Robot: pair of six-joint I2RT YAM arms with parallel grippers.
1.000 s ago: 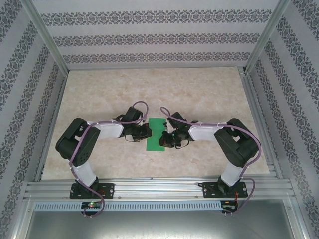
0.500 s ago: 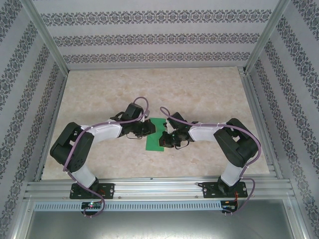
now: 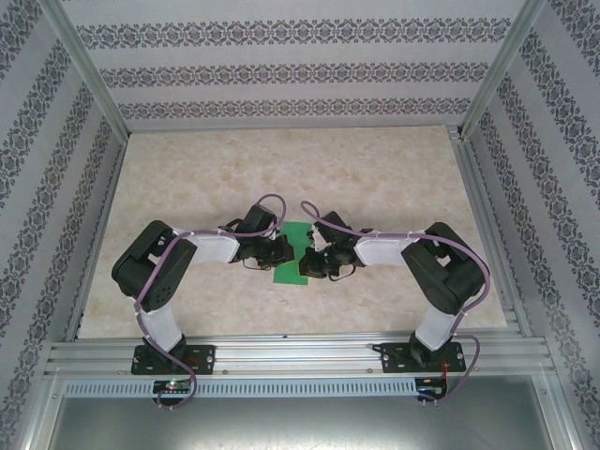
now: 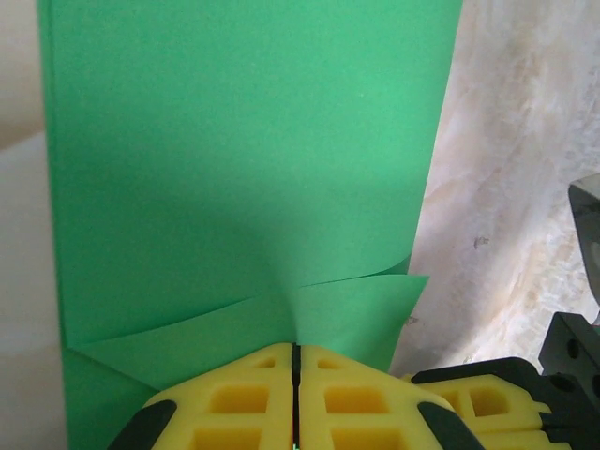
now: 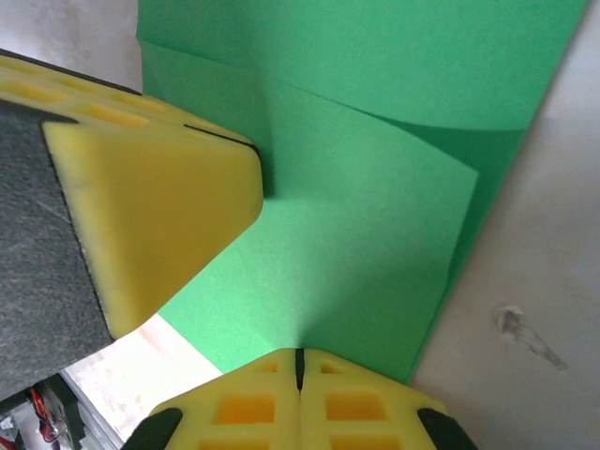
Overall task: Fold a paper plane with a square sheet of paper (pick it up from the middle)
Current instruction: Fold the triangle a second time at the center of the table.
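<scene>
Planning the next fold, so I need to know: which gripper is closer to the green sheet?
Neither, it is a tie. The left gripper is shut on the green sheet at its left side. The right gripper is shut on its right side. Both touch it.

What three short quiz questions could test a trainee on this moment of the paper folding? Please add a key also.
1. True or false: the fingers of the left gripper stand wide open.
2. Where is the green paper? A: on the table, between the two grippers. B: lifted high in the air. C: at the far edge.
3. What colour are the fingertips of the right gripper?
Key: 1 false; 2 A; 3 yellow.
</scene>
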